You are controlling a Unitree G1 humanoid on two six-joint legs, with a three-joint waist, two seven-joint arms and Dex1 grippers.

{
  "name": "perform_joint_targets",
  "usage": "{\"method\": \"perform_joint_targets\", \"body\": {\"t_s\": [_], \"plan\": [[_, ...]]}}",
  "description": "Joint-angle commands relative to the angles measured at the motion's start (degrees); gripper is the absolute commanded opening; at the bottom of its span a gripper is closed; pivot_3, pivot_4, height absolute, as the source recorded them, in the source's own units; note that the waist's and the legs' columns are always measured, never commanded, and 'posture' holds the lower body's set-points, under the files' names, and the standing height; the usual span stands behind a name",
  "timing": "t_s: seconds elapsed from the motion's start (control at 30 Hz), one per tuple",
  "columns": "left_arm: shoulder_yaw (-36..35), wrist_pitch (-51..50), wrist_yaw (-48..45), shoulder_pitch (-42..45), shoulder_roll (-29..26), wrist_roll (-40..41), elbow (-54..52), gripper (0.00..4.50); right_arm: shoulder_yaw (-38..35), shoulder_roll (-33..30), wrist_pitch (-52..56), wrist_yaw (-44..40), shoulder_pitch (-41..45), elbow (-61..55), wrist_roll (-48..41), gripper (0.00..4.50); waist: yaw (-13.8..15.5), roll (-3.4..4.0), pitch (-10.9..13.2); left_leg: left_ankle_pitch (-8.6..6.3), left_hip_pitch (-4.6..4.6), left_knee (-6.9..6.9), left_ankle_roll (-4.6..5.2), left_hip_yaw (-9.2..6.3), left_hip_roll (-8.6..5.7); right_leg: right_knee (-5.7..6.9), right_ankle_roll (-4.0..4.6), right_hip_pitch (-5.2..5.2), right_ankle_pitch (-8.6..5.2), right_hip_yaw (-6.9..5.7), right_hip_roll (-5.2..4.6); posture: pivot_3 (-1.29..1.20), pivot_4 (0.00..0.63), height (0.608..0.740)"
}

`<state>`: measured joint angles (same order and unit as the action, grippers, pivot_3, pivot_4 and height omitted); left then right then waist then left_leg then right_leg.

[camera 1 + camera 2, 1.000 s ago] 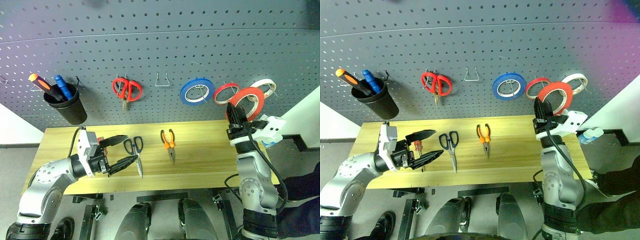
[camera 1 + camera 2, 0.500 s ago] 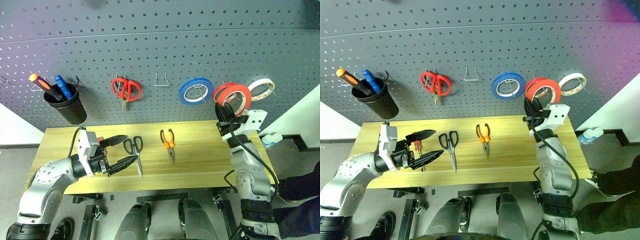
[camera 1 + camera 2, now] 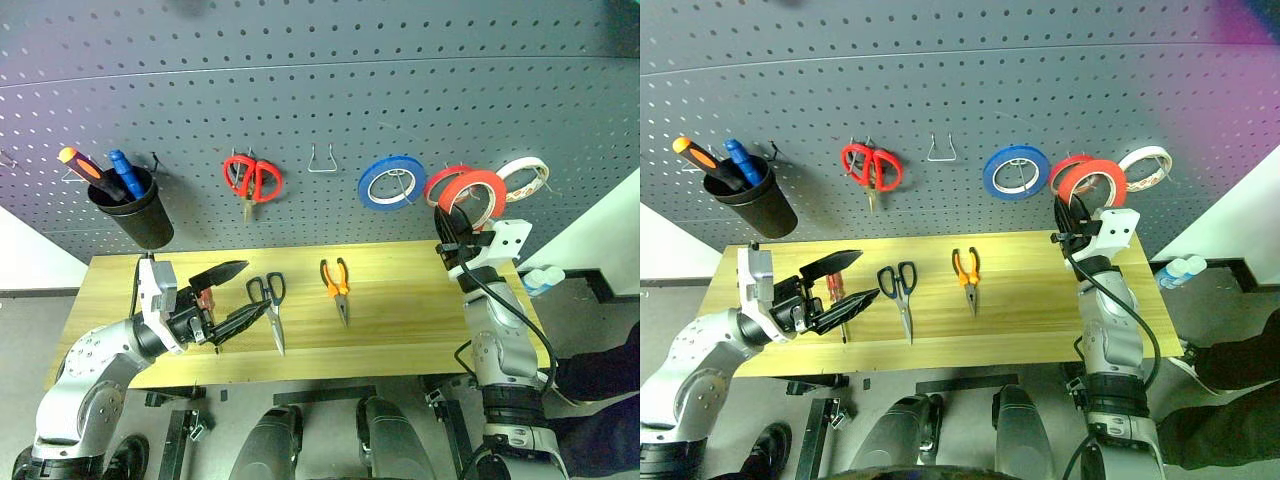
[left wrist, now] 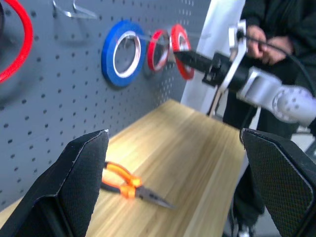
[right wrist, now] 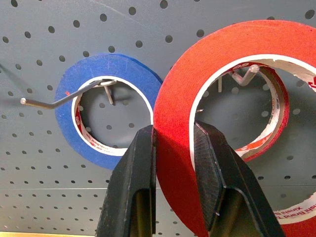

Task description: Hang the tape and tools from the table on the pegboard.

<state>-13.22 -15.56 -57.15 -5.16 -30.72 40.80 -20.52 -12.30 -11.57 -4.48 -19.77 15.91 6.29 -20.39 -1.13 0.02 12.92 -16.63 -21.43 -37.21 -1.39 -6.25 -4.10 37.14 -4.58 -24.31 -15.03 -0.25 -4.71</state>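
Far left on the dark grey perforated pegboard (image 3: 320,60) there's a black cup (image 3: 133,212) hanging with an orange-black screwdriver (image 3: 82,167) and a blue-handled one (image 3: 123,172) stuck in it. Below that, over the light yellowish wood-grain table (image 3: 400,320), the left gripper (image 3: 232,296) hovers with its two black fingers spread wide, nothing in them, and the slim screwdriver with the clear-red handle (image 3: 836,293) lies on the table right under them. Next along the tabletop are the steel scissors with dark handles (image 3: 270,305), then the small orange-and-black pliers (image 3: 338,283). Up on the board above them hang red-handled scissors (image 3: 252,180), an empty wire hook (image 3: 321,160) and a blue tape roll (image 3: 392,182). Over on the right, the right gripper (image 5: 173,148) is clamped on the rim of the broad red tape roll (image 5: 227,89), holding it up against the board just in front of a thinner red ring (image 3: 443,182), with a white roll (image 3: 527,178) hanging beyond.
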Motion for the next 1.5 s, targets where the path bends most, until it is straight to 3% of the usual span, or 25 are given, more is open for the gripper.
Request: {"method": "perform_joint_targets", "body": {"t_s": [0.03,0.27,0.37,0.5,0.63,0.87,1.13,1.5], "plan": [[-1.7,2.3,-1.1,-1.2,0.3,1.0,-1.2,4.5,-1.0,-0.9,-1.2,-1.5,-0.1,0.6,-0.4,1.44,0.0,-0.01,0.0,0.0,0.0,0.0,0.0,0.0,0.0,0.0,0.01,0.0,0.0,0.0,0.0,-0.03,0.189,0.74],[-1.6,4.5,-3.2,-2.1,0.2,0.4,1.2,4.5,-1.0,-0.8,-1.6,-1.4,-0.7,1.0,0.2,3.61,0.0,-0.01,0.0,0.01,0.0,-0.02,-0.01,0.01,0.0,0.01,0.03,0.0,0.02,0.0,0.01,-0.03,0.185,0.74],[-1.6,5.5,-4.1,-2.6,0.2,0.2,2.3,4.5,1.5,-1.1,1.3,-2.7,-4.8,-0.4,1.2,4.49,0.0,-0.03,0.0,0.01,0.01,-0.01,-0.01,0.0,0.01,0.01,0.04,0.0,0.02,0.0,0.02,-0.03,0.187,0.74],[-2.3,7.0,-4.7,-3.8,0.3,-0.1,4.2,4.5,6.0,-0.4,7.0,-3.8,-12.4,-5.6,1.3,4.49,0.2,-0.1,-0.1,0.01,-0.01,0.03,-0.01,-0.01,0.03,-0.02,0.04,0.0,0.01,0.0,0.02,-0.03,0.196,0.74],[-4.3,9.0,-4.6,-5.3,0.3,-0.8,6.5,4.5,8.6,0.0,13.8,-0.9,-14.2,-9.5,2.3,4.49,-0.2,-0.1,-0.1,0.01,0.0,-0.02,-0.01,0.04,0.02,-0.03,0.06,0.0,0.03,0.07,0.0,-0.03,0.211,0.74],[-7.4,13.8,-3.5,-6.8,1.0,-3.0,10.8,4.5,15.5,1.7,31.3,3.6,-9.0,-13.9,3.6,4.49,0.2,-0.24,0.0,0.12,0.02,-0.05,-0.05,-0.01,0.12,-0.01,0.19,0.0,0.04,0.06,0.1,0.01,0.237,0.74],[-8.6,14.3,-3.7,-9.0,0.7,-2.4,9.2,4.5,20.1,5.1,38.9,7.5,-1.7,-7.0,7.8,4.49,0.4,-0.48,0.3,0.07,-0.08,0.08,0.03,-0.02,0.07,-0.12,0.15,-0.11,0.05,0.06,0.01,0.06,0.262,0.74],[-8.6,14.8,-3.7,-10.7,1.7,-2.2,8.2,4.5,17.0,11.0,50.0,12.3,4.2,-4.1,7.0,4.49,0.4,-0.53,1.0,0.06,-0.13,0.16,0.04,-0.03,0.08,-0.14,0.17,-0.21,0.04,0.06,0.0,0.07,0.278,0.74]]}}
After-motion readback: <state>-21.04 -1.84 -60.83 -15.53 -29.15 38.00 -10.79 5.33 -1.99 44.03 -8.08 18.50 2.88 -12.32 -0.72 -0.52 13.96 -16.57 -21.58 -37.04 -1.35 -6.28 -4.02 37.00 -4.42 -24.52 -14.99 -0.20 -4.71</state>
